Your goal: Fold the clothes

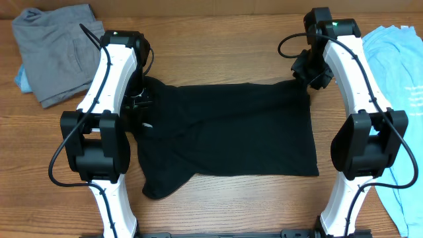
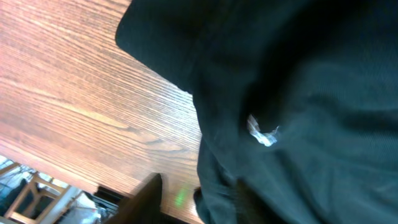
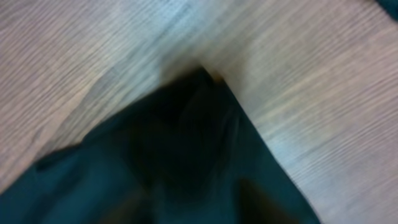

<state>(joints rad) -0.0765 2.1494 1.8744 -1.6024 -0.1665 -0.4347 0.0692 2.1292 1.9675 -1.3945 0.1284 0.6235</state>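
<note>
The black shirt [image 1: 231, 132] lies folded flat across the middle of the table, its small white logo [image 2: 262, 134] near the left end. My left gripper [image 1: 140, 100] is low over the shirt's back left corner. In the left wrist view its fingers stand apart, one finger [image 2: 146, 198] over bare wood and the other over the cloth. My right gripper [image 1: 309, 78] sits at the shirt's back right corner [image 3: 202, 78]. That view is blurred, with its fingers spread above the black cloth. A grey garment [image 1: 56, 49] and a light blue T-shirt [image 1: 403, 79] lie off to the sides.
The grey garment is folded at the back left corner of the wooden table [image 1: 218, 53], with a bit of blue cloth [image 1: 22, 79] under it. The light blue T-shirt runs down the right edge beside the right arm. The arm bases stand at the front edge.
</note>
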